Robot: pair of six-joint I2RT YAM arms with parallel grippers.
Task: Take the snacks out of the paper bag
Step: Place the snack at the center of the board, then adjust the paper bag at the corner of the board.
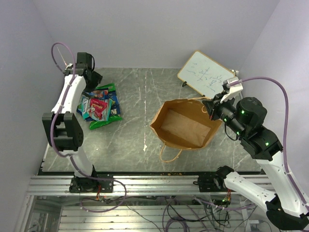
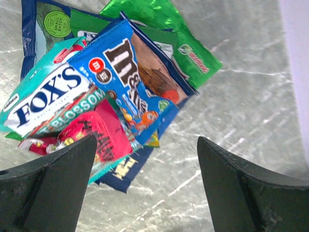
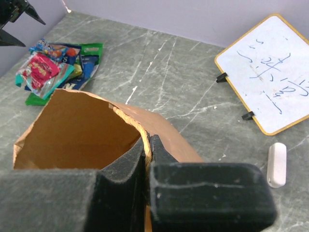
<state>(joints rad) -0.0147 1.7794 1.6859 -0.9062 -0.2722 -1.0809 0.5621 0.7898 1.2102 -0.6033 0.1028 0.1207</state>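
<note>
Observe the snacks point(image 2: 111, 87) piled on the table point(image 1: 140, 96) at its far left, well apart from the paper bag point(image 3: 77, 130). Your left gripper point(image 2: 145, 145) hangs over the pile, jaws spread wide. Your right gripper point(image 3: 147, 145) is pinched tight on the bag's handle; the mouth gapes.

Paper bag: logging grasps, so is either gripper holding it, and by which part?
The right gripper is shut on the paper bag, pinching its handle. The left gripper hangs open over the snacks, holding nothing.
</note>
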